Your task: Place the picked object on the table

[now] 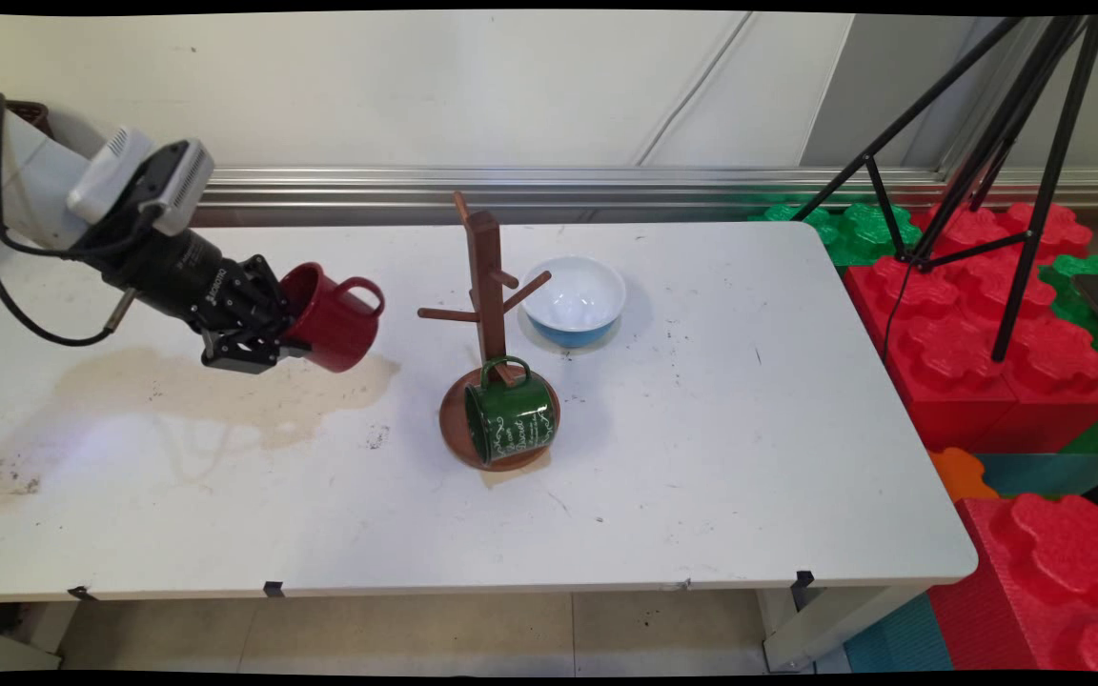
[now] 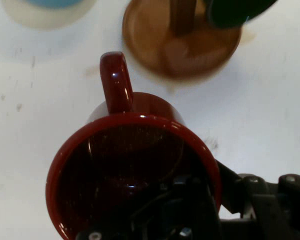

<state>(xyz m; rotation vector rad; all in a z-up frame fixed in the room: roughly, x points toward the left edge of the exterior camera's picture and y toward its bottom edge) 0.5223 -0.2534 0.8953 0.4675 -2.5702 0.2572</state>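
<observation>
The gripper (image 1: 274, 335) clamps a glossy red mug (image 1: 335, 319) by its rim (handle toward the tree), left of the wooden mug tree (image 1: 489, 314).

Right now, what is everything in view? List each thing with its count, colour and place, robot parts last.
red mug: 1, dark red, held off the table at left, tilted, mouth up, handle toward the tree.
mug tree: 1, brown wood, upright at table centre on a round base.
green mug: 1, dark green with white lettering, hanging from the tree's low peg, over the base.
bowl: 1, white inside, blue outside, just right of the tree.
table: 1, white, stained at left.
foam blocks: several, red and green, right of the table.
tripod: 1, black, on the blocks.
claw: 1, black, clamped on the red mug's rim.
</observation>
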